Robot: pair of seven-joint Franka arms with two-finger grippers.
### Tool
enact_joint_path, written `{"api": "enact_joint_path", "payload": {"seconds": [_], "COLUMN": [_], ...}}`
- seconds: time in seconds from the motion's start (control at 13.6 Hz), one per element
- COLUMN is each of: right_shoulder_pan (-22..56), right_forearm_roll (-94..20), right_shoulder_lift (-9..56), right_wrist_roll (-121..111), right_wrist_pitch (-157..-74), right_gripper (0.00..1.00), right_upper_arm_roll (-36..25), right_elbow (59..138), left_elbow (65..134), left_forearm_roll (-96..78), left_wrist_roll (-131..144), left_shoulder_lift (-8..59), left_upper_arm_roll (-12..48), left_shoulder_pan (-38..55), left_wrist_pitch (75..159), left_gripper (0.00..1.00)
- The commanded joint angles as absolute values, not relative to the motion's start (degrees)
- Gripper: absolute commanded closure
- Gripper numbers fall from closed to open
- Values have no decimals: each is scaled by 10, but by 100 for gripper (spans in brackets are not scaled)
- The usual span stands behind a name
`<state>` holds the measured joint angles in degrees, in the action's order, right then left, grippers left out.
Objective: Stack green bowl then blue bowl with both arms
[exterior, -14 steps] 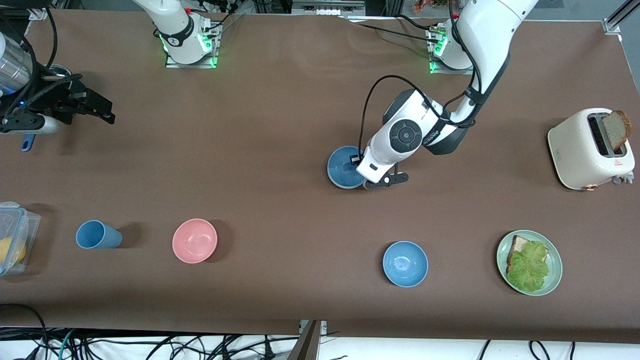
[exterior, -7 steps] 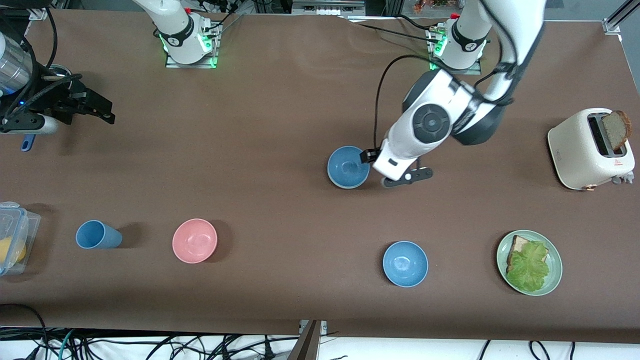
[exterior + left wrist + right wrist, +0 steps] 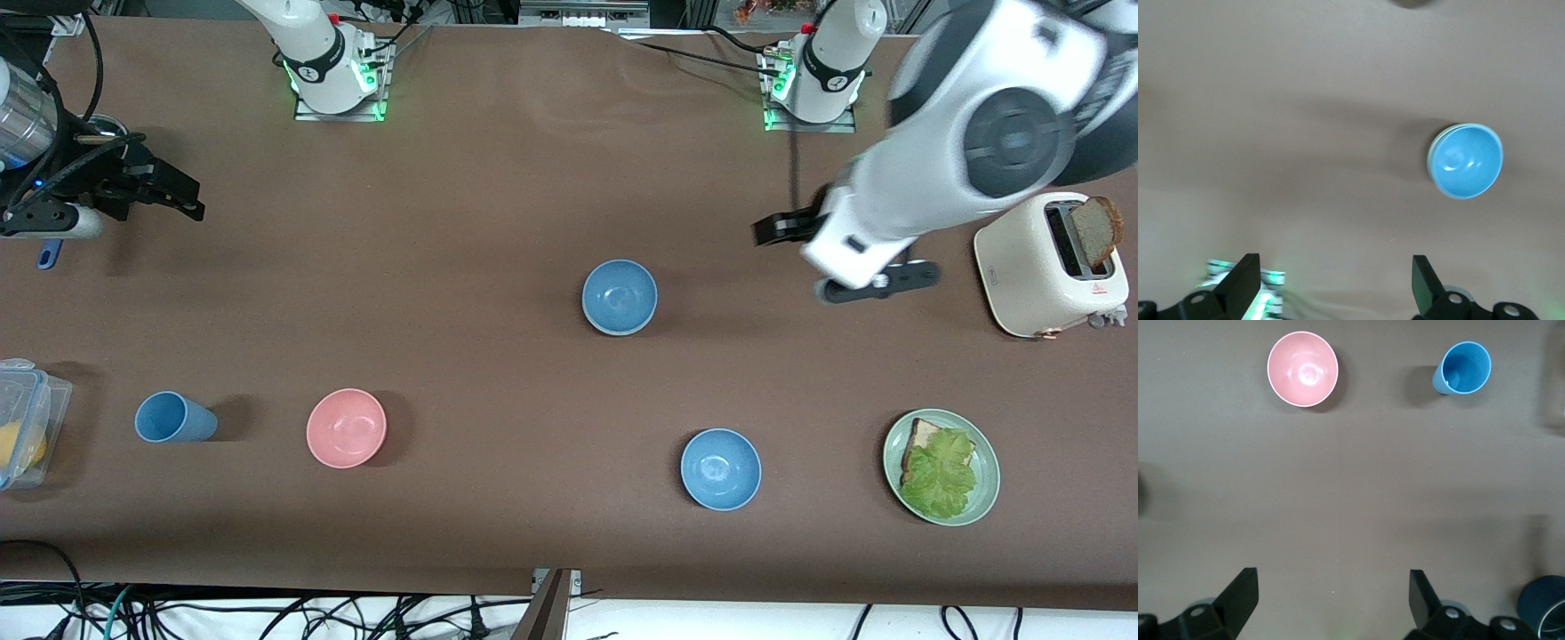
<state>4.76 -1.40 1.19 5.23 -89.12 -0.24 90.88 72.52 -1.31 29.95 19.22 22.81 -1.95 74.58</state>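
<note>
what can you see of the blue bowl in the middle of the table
The blue bowl is small, round and a dull steel blue, matte like plastic. It sits upright and empty, nested in a paler bowl whose greenish rim shows beneath its edge. The stack stands mid-table, farther from the front camera than the brighter blue bowl. No gripper touches it; the left gripper is open, up in the air beside the toaster.

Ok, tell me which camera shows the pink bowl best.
The right wrist view: it looks straight down into the pink bowl, with the whole rim and the empty inside plain to see. The front view also shows it whole, but from farther off, beside the blue cup. The left wrist view does not show it.
</note>
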Motion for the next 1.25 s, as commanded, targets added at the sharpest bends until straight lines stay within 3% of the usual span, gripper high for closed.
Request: {"api": "enact_joint_path", "payload": {"seconds": [0.0, 0.15, 0.44, 1.18], "right_shoulder_pan": [48, 47, 46, 44], "right_forearm_roll": [-14, -15, -17, -12], "right_shoulder_lift": [13, 10, 7, 10], "right_wrist_roll": [73, 74, 76, 76], "right_wrist_pitch": [-866, -870, -888, -891], "right_gripper": [0, 0, 0, 0], "right_upper_arm_roll": [-1, -3, -8, -9], "right_elbow": [902, 912, 920, 919], "left_elbow": [715, 774, 945, 910], "left_forearm_roll": [-4, 1, -11, -4], "left_wrist_roll": [165, 80, -40, -29], "left_shoulder_lift": [185, 135, 13, 18], "left_upper_arm_roll": [236, 195, 18, 8], "left_shoulder_pan": [-74, -66, 36, 11], "left_wrist_pitch": [725, 758, 860, 846], "left_gripper": [0, 0, 0, 0]}}
